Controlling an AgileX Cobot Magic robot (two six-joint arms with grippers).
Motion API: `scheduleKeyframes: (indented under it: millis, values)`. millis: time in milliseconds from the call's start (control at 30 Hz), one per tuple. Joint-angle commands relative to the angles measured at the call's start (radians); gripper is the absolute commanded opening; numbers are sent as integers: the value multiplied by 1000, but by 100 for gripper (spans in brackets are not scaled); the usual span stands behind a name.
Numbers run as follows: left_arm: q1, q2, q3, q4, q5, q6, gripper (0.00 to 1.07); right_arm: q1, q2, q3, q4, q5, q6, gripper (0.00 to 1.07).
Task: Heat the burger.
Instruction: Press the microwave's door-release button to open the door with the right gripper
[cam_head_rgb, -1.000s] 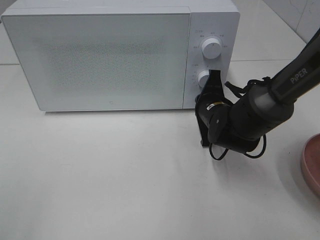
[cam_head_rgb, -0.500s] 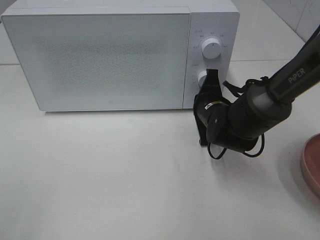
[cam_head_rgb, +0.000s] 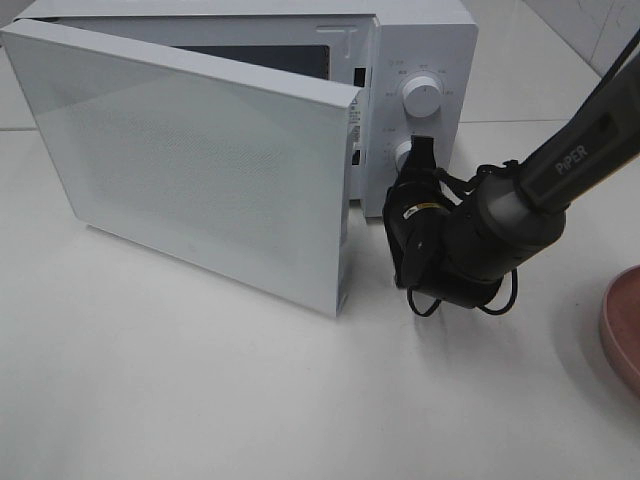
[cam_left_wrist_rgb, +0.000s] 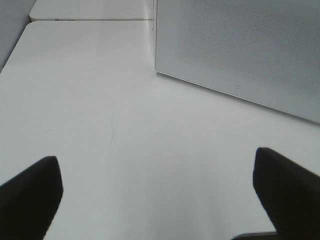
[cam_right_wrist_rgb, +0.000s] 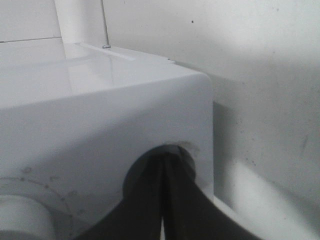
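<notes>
White door (cam_head_rgb: 200, 170) half open — right gripper (cam_head_rgb: 419, 148), pinched shut at the lower knob (cam_head_rgb: 404, 157), could twist it pulling away; left gripper (cam_left_wrist_rgb: 155, 195) gapes empty.

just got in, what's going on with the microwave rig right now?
The right gripper, shut, has its tips at the lower round dial of the white box microwave, whose door stands swung partly open. The left gripper hangs open above the white table. A round pink plate sits at the right edge. No burger shows in any view.
</notes>
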Motion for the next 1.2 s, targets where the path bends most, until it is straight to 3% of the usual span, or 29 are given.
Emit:
scheduleKeyframes:
  millis: [33,467,667,1200]
  values:
    - [3,-25,3,-2,-13,-4,96,-31,15,-102,-134,-215,3,0]
    - [3,-25,3,-2,-13,-4,96,-30,10,-98,-130,-216,-1,0]
    - [3,-25,3,-2,-13,-4,96,-27,-14,-49,-106,-214,-15,0]
    - [3,-20,3,-2,-13,-4,96,-27,-97,46,-78,-8,-71,0]
